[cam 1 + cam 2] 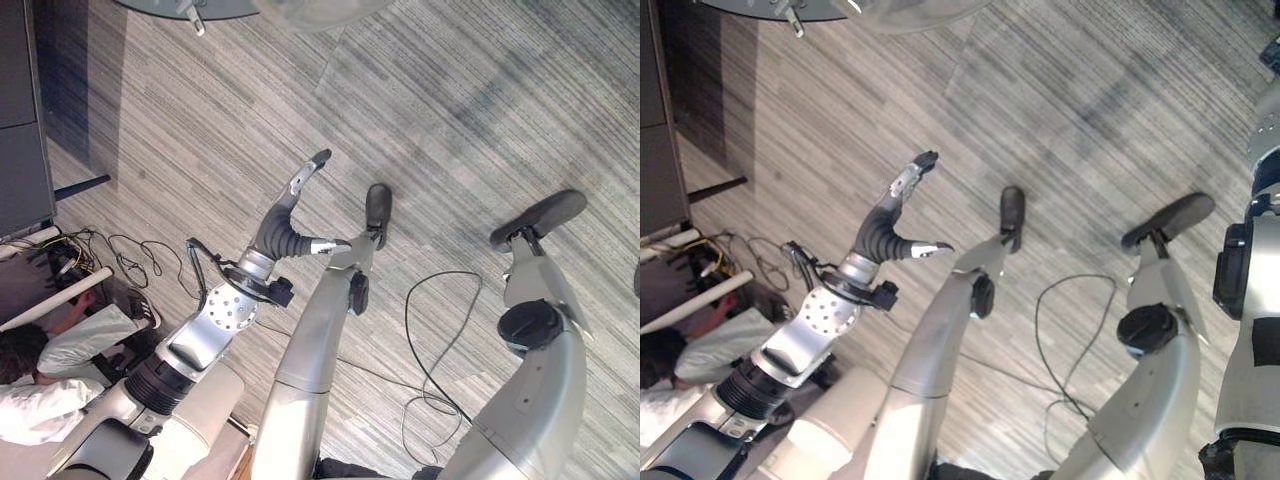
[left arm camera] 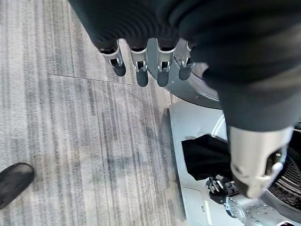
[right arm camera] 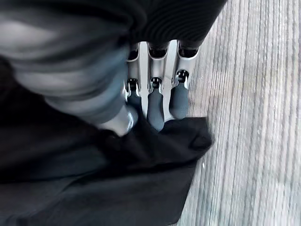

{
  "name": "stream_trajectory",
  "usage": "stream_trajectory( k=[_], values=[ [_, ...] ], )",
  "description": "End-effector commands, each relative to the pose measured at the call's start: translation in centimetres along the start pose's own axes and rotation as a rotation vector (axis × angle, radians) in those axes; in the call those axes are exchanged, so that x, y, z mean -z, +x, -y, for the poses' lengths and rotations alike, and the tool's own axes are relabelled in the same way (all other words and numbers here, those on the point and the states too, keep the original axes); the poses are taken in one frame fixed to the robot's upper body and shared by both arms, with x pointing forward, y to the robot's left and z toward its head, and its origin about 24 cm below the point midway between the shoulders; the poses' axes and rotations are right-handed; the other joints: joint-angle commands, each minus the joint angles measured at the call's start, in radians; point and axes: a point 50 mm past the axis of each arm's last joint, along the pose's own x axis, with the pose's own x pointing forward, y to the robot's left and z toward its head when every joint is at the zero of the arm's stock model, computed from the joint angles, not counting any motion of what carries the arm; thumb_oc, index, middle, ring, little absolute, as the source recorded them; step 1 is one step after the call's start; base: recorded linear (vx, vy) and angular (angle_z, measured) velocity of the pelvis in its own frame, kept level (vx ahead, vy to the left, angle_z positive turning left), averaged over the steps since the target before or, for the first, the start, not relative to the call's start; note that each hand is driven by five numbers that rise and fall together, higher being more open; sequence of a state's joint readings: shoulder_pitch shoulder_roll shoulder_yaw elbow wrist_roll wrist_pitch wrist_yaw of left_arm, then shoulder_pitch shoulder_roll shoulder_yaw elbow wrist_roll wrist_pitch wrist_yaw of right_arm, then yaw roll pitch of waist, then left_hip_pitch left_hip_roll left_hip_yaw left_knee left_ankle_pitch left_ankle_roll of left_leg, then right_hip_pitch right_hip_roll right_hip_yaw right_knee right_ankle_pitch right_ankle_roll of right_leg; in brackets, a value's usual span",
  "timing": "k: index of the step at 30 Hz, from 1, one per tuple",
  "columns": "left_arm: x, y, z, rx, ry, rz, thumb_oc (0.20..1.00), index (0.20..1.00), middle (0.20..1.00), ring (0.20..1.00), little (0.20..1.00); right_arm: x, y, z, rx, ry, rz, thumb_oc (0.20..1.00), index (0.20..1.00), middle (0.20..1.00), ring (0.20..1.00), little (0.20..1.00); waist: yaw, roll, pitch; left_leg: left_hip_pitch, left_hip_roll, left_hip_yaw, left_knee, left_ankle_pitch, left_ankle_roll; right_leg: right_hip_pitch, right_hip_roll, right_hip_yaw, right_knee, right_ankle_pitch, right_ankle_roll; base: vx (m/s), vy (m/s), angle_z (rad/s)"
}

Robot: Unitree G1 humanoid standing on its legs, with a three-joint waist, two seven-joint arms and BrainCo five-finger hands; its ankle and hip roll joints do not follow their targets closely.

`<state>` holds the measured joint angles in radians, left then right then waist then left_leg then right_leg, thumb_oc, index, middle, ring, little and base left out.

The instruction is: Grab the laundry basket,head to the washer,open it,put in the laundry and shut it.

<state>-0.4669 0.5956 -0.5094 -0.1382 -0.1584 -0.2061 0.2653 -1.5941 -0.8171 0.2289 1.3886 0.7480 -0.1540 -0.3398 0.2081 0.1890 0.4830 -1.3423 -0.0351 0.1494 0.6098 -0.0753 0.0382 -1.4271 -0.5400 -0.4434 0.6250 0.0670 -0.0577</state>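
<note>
Beyond the left hand (image 1: 288,232), which was held up over the striped grey floor (image 1: 450,120) with its fingers (image 2: 141,66) straight and spread and the thumb set apart, nothing was carried on that side. The laundry was found at the other arm: a black, limp piece of cloth (image 3: 117,188) was seen in the right wrist view, caught between the thumb and the closed-together fingers of the right hand (image 3: 155,101), so that it appeared to be pinched by its upper edge and left to hang. Such cloth was judged to be light, soft and shapeless, apt to slide out of a thin pinch and to drag or snag on an edge; a fuller hold, with more of the fabric gathered into the palm, was thought safer than the hem alone. No laundry basket could be made out for certain. Far ahead of the left hand, a pale round rim (image 1: 300,10) was cut off by the edge of the view, and whether it belonged to the washer could not be told. To the outer side of the left hand, a tall dark cabinet (image 1: 20,120) stood, and below it a tangle of thin cables (image 1: 110,250) and a person in a white sleeve (image 1: 50,400) were seen low down, close enough to be kept clear of in any turn.
</note>
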Motion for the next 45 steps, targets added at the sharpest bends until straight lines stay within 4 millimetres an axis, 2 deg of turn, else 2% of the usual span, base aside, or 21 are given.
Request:
stream_trajectory(
  k=[1, 8, 9, 10, 11, 13, 14, 15, 18, 19, 22, 23, 24, 25, 26, 27, 31, 40, 41, 43, 45],
  values=[
    [0.1, -2.4, -0.2, -0.020, -0.024, -0.010, 1.000, 1.000, 1.000, 1.000, 1.000, 2.4, -0.7, -0.4, -0.055, -0.075, 0.018, 0.200, 0.200, 0.200, 0.200, 0.200, 0.033, 0.070, -0.117, -0.012, 0.027, -0.029, -0.133, 0.014, -0.060, 0.006, 0.040, 0.085, 0.199, -0.313, 0.119, 0.00, 0.000, 0.00],
    [0.2, -2.9, -0.2, 0.032, 0.025, -0.013, 1.000, 1.000, 1.000, 1.000, 1.000, 2.2, -2.0, -3.4, -0.161, 0.044, 0.078, 0.200, 0.200, 0.200, 0.200, 0.200, 0.030, 0.040, -0.144, 0.117, 0.046, -0.025, -0.217, 0.027, -0.072, 0.147, 0.070, 0.022, 0.114, -0.290, 0.134, -0.02, -0.021, -0.05],
    [0.1, -2.9, -0.2, 0.040, 0.034, -0.006, 1.000, 1.000, 1.000, 1.000, 1.000, 1.5, -2.1, -3.7, -0.176, 0.085, 0.114, 0.200, 0.200, 0.200, 0.200, 0.200, 0.029, 0.033, -0.148, 0.150, 0.048, -0.025, -0.239, 0.033, -0.077, 0.177, 0.077, 0.007, 0.091, -0.283, 0.140, -0.04, -0.054, -0.14],
    [-0.2, -2.8, -0.3, 0.049, 0.019, 0.007, 1.000, 1.000, 1.000, 1.000, 1.000, -0.8, -2.3, -3.9, -0.191, 0.179, 0.202, 0.200, 0.200, 0.200, 0.200, 0.200, 0.026, 0.018, -0.163, 0.200, 0.052, -0.029, -0.279, 0.046, -0.081, 0.229, 0.092, -0.011, 0.045, -0.273, 0.146, -0.04, -0.054, -0.13],
    [-0.2, -2.8, -0.3, 0.052, 0.019, 0.007, 1.000, 1.000, 1.000, 1.000, 1.000, -0.7, -2.3, -3.8, -0.188, 0.182, 0.202, 0.200, 0.200, 0.200, 0.200, 0.200, 0.027, 0.019, -0.159, 0.209, 0.053, -0.030, -0.286, 0.050, -0.082, 0.239, 0.095, -0.015, 0.037, -0.270, 0.146, -0.03, -0.065, -0.09],
    [-0.6, -2.7, -0.3, 0.054, -0.020, 0.024, 1.000, 1.000, 1.000, 1.000, 1.000, -3.5, -2.5, -3.5, -0.180, 0.315, 0.307, 0.200, 0.200, 0.200, 0.200, 0.200, 0.024, 0.009, -0.175, 0.258, 0.057, -0.035, -0.327, 0.063, -0.086, 0.287, 0.105, -0.027, -0.005, -0.266, 0.148, 0.00, -0.052, -0.08],
    [-1.0, -2.8, -0.3, 0.062, -0.066, 0.036, 1.000, 1.000, 1.000, 1.000, 1.000, -6.4, -2.9, -2.6, -0.161, 0.457, 0.421, 0.200, 0.200, 0.200, 0.200, 0.200, 0.022, 0.009, -0.183, 0.298, 0.057, -0.048, -0.355, 0.072, -0.089, 0.326, 0.114, -0.028, -0.034, -0.264, 0.148, 0.00, -0.039, -0.04],
    [-1.0, -2.8, -0.3, 0.066, -0.067, 0.036, 1.000, 1.000, 1.000, 1.000, 1.000, -6.3, -3.0, -2.5, -0.157, 0.460, 0.423, 0.200, 0.200, 0.200, 0.200, 0.200, 0.024, 0.009, -0.181, 0.304, 0.057, -0.049, -0.360, 0.074, -0.090, 0.332, 0.116, -0.030, -0.039, -0.264, 0.148, 0.00, -0.033, 0.00],
    [-1.3, -3.2, -0.3, 0.077, -0.100, 0.033, 1.000, 1.000, 1.000, 1.000, 1.000, -9.1, -3.3, -0.9, -0.110, 0.549, 0.538, 0.200, 0.200, 0.200, 0.200, 0.200, 0.018, 0.007, -0.191, 0.322, 0.055, -0.060, -0.369, 0.081, -0.093, 0.350, 0.122, -0.025, -0.049, -0.267, 0.145, 0.00, 0.000, 0.00],
    [-1.2, -3.6, -0.2, 0.095, -0.102, 0.023, 1.000, 1.000, 1.000, 1.000, 1.000, -9.7, -3.1, -0.2, -0.074, 0.470, 0.569, 0.200, 0.200, 0.200, 0.200, 0.200, 0.018, 0.006, -0.192, 0.320, 0.056, -0.065, -0.367, 0.083, -0.094, 0.343, 0.124, -0.017, -0.042, -0.269, 0.141, -0.02, -0.028, 0.04],
    [-0.9, -4.2, -0.1, 0.101, -0.082, 0.000, 1.000, 1.000, 1.000, 1.000, 1.000, -8.7, -2.2, 0.7, 0.014, 0.272, 0.529, 0.200, 0.200, 0.200, 0.200, 0.200, 0.023, 0.010, -0.191, 0.300, 0.054, -0.064, -0.362, 0.087, -0.094, 0.315, 0.124, -0.003, -0.022, -0.272, 0.136, -0.01, -0.014, 0.05],
    [-0.4, -4.4, -0.4, 0.084, -0.053, -0.022, 1.000, 1.000, 1.000, 1.000, 1.000, -6.2, -1.4, 1.1, 0.071, 0.125, 0.447, 0.288, 0.288, 0.288, 0.288, 0.288, 0.026, 0.013, -0.187, 0.289, 0.056, -0.060, -0.364, 0.089, -0.092, 0.300, 0.124, 0.003, -0.018, -0.271, 0.133, -0.02, -0.005, 0.08],
    [-0.4, -4.5, -0.4, 0.083, -0.052, -0.024, 1.000, 1.000, 1.000, 1.000, 1.000, -6.2, -1.4, 1.0, 0.071, 0.120, 0.444, 0.818, 0.818, 0.818, 0.818, 0.818, 0.026, 0.012, -0.190, 0.288, 0.056, -0.059, -0.364, 0.089, -0.092, 0.297, 0.124, 0.004, -0.017, -0.271, 0.133, -0.02, 0.004, 0.09],
    [-0.1, -4.5, -0.5, 0.074, -0.037, -0.032, 1.000, 1.000, 1.000, 1.000, 1.000, -4.5, -1.0, 1.3, 0.080, 0.060, 0.377, 1.000, 1.000, 1.000, 1.000, 1.000, 0.026, 0.013, -0.187, 0.281, 0.057, -0.057, -0.363, 0.090, -0.091, 0.288, 0.125, 0.007, -0.014, -0.270, 0.131, -0.03, -0.002, 0.07],
    [0.3, -4.6, -0.7, 0.063, -0.006, -0.052, 1.000, 1.000, 1.000, 1.000, 1.000, -1.4, -0.5, 2.2, 0.111, -0.060, 0.243, 1.000, 1.000, 1.000, 1.000, 1.000, 0.027, 0.013, -0.180, 0.265, 0.057, -0.058, -0.361, 0.095, -0.090, 0.276, 0.128, 0.012, -0.012, -0.270, 0.127, -0.03, -0.002, 0.05],
    [0.3, -4.7, -0.7, 0.062, -0.005, -0.053, 1.000, 1.000, 1.000, 1.000, 1.000, -1.4, -0.4, 2.2, 0.109, -0.061, 0.242, 1.000, 1.000, 1.000, 1.000, 1.000, 0.027, 0.012, -0.182, 0.263, 0.058, -0.058, -0.360, 0.095, -0.090, 0.274, 0.128, 0.013, -0.012, -0.270, 0.126, -0.03, 0.000, 0.02],
    [0.6, -4.7, -1.4, 0.036, 0.019, -0.065, 1.000, 1.000, 1.000, 1.000, 1.000, 2.7, -0.5, 2.6, 0.090, -0.063, 0.058, 1.000, 1.000, 1.000, 1.000, 1.000, 0.024, 0.023, -0.175, 0.248, 0.057, -0.055, -0.373, 0.106, -0.092, 0.263, 0.140, 0.019, -0.026, -0.268, 0.118, -0.01, 0.000, 0.00],
    [0.8, -5.3, -2.1, 0.056, 0.057, -0.088, 1.000, 1.000, 1.000, 1.000, 1.000, 5.5, -1.4, 1.8, -0.063, 0.144, -0.019, 1.000, 1.000, 1.000, 1.000, 1.000, 0.030, 0.019, -0.177, 0.246, 0.058, -0.048, -0.392, 0.114, -0.093, 0.263, 0.151, 0.024, -0.055, -0.250, 0.119, -0.01, 0.016, 0.00],
    [0.8, -5.2, -2.1, 0.054, 0.058, -0.088, 1.000, 1.000, 1.000, 1.000, 1.000, 6.1, -2.3, 0.5, -0.153, 0.189, 0.004, 1.000, 1.000, 1.000, 1.000, 1.000, 0.023, 0.012, -0.175, 0.253, 0.061, -0.045, -0.394, 0.112, -0.091, 0.275, 0.156, 0.022, -0.069, -0.244, 0.120, 0.00, 0.000, 0.00],
    [1.3, -5.7, -1.9, 0.065, 0.048, -0.116, 1.000, 1.000, 1.000, 1.000, 1.000, 7.5, -3.5, 0.7, -0.179, 0.186, 0.029, 1.000, 1.000, 1.000, 1.000, 1.000, 0.015, 0.003, -0.179, 0.270, 0.064, -0.043, -0.398, 0.111, -0.089, 0.303, 0.164, 0.014, -0.093, -0.235, 0.121, -0.02, 0.032, -0.06],
    [1.8, -6.1, -1.7, 0.074, 0.035, -0.146, 1.000, 1.000, 1.000, 1.000, 1.000, 10.9, -5.6, 1.4, -0.141, 0.218, -0.012, 1.000, 1.000, 1.000, 1.000, 1.000, 0.002, -0.008, -0.190, 0.302, 0.066, -0.040, -0.405, 0.110, -0.085, 0.350, 0.174, 0.007, -0.127, -0.223, 0.122, -0.02, 0.039, -0.10]
  ],
)
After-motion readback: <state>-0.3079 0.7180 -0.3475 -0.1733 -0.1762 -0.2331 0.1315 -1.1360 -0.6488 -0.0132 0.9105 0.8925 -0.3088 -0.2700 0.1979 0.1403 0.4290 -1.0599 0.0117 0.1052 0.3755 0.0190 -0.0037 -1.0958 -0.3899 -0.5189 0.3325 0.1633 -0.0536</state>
